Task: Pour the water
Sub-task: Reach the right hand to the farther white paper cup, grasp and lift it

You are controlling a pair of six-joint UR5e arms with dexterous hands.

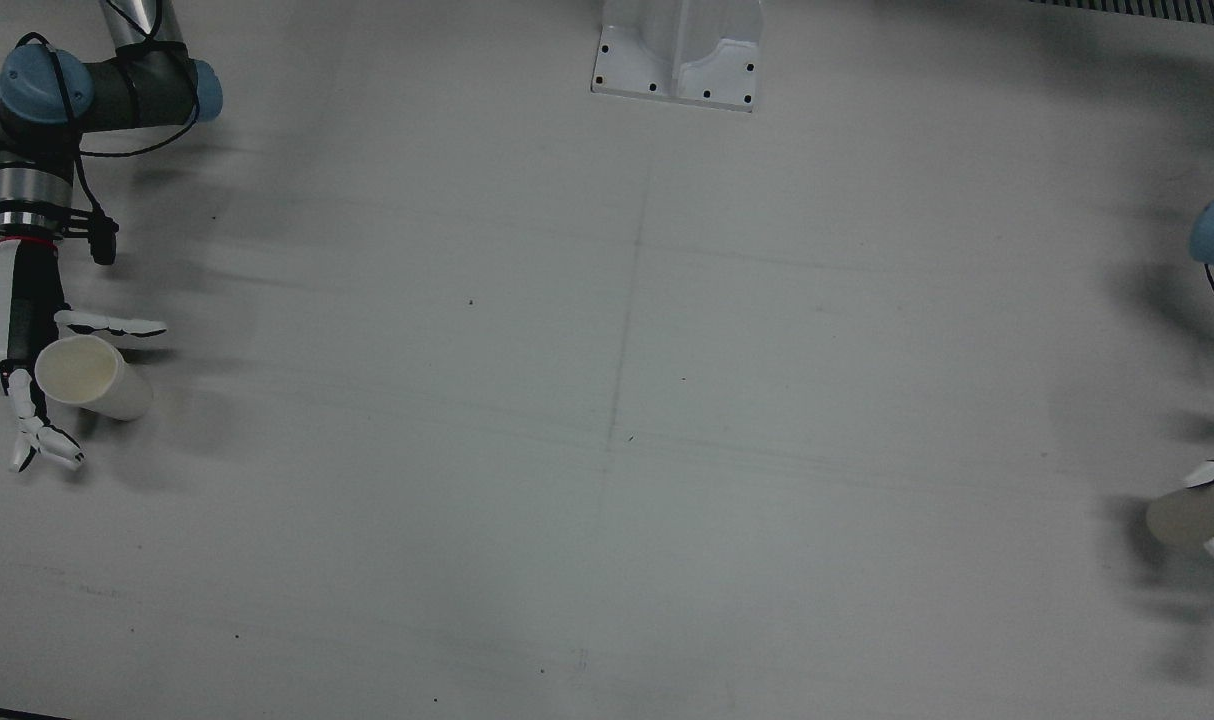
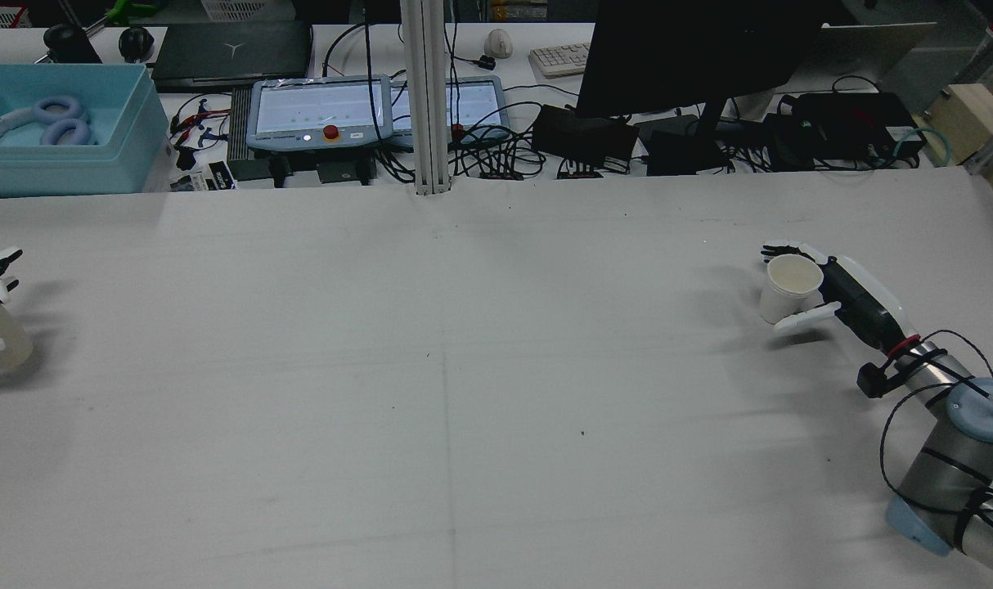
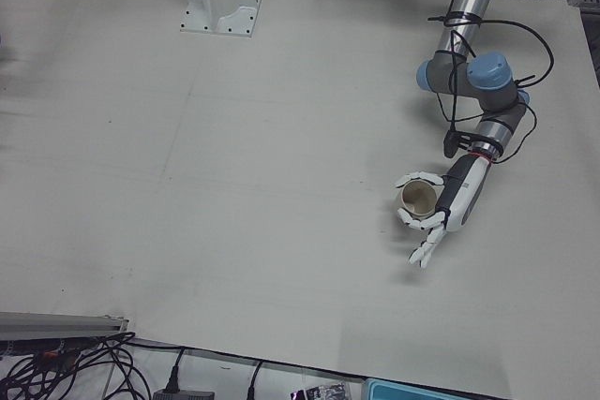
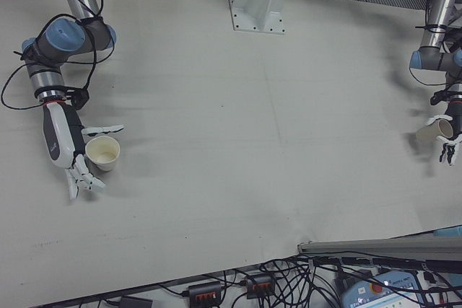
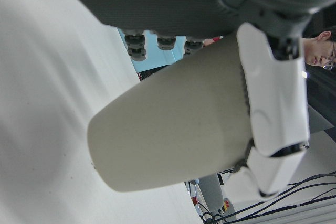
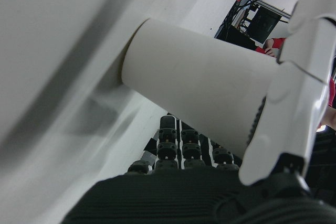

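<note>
Evidently each hand has a cup against its palm, and the two stand at opposite edges of the table. Right hand (image 1: 37, 385): its white fingers (image 1: 45, 437) spread past the cream paper cup with the pale inside (image 1: 92, 377), the thumb on the cup's other side, so whether this is a firm grip cannot be told; in the front view the cup lies at about 3 o'clock from the palm, near upright, mouth upward. Left hand (image 3: 441, 213): fingers curled round the beige paper cup (image 3: 418, 199), apparently gripping it; its base looks clear of the table in the left hand view. Judged from this, pouring turns on the wide bare stretch of the grey-white table (image 1: 627, 400) between them: seen from the rear, the cups lie at 9 and 3 o'clock, well apart. No water is visible
</note>
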